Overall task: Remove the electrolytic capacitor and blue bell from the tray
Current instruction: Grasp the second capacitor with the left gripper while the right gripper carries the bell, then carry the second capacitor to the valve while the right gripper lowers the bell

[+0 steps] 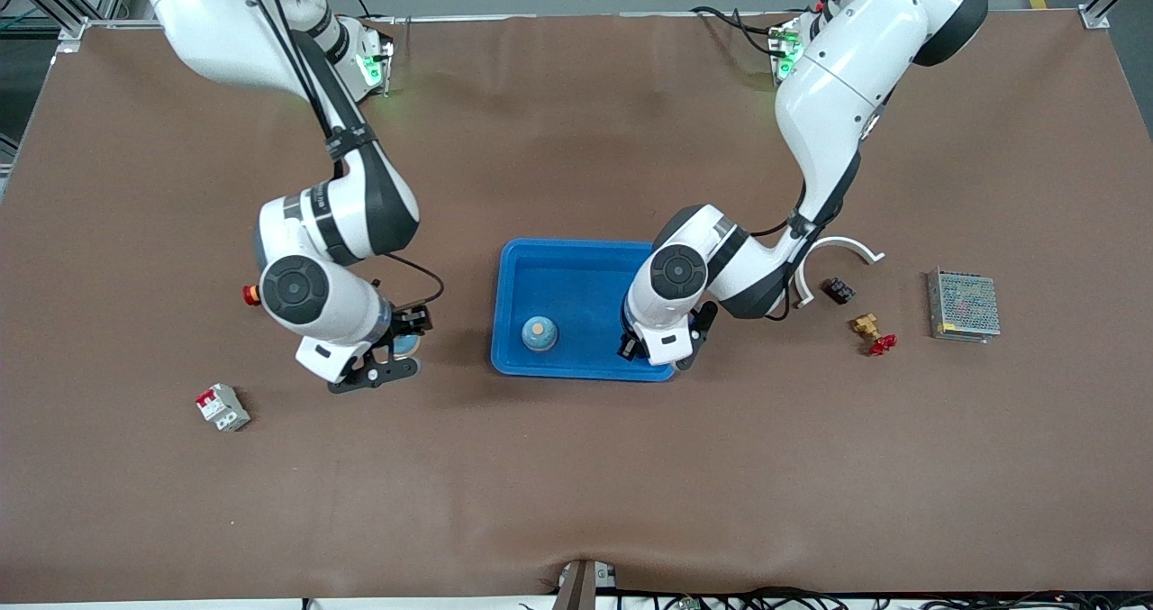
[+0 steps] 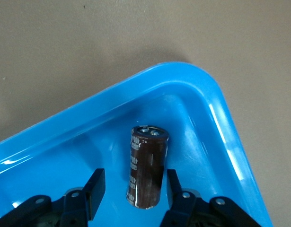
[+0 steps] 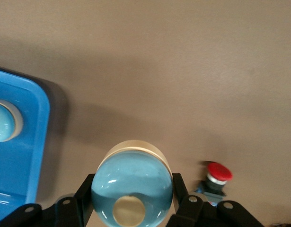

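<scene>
The left gripper (image 1: 656, 350) hangs over the corner of the blue tray (image 1: 518, 259), fingers parted around a capacitor (image 2: 147, 172). The right gripper (image 1: 385, 364), beside the tray, clamps a bell (image 3: 132, 188).

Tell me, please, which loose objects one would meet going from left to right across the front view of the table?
circuit breaker → red push button → blue tray → white curved bracket → brass valve → metal power supply
</scene>
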Motion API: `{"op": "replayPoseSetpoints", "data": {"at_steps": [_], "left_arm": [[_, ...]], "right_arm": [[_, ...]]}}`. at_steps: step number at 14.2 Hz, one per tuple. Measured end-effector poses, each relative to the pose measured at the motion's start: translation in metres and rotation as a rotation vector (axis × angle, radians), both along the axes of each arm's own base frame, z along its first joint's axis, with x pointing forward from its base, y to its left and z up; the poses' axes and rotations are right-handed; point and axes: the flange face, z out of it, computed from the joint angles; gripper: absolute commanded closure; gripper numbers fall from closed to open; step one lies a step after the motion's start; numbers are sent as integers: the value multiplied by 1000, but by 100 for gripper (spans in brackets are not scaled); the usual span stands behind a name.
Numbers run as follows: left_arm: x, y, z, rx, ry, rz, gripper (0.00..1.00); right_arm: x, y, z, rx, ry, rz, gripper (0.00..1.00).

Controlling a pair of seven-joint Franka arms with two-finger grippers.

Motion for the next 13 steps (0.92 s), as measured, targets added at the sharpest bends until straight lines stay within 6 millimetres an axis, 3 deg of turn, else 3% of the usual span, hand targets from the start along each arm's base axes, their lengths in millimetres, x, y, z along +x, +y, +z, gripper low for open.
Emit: {"op": "replayPoseSetpoints", "data": {"at_steps": [1,3,6,8,10,13], "left_arm": [[1,0,-1,-2,-4,1,67],[2,2,0,-2,-9,2,100],[8,1,6,-11,-25,6,100],[17,2,27,-21,-54,14,100],[30,16,63,1,-64,12,100],[54,60,129,36,-93,-30,100]], "right_arm": [[3,-10,0,4,1,17,47],[11,-34,0,13,1,58,47],[19,-65,0,24,-1,100,47],[22,-75,-1,29,-2,127,47],[25,-87,-4,34,-3,157,47],[33,-118,-11,27,-16,203,47]]}}
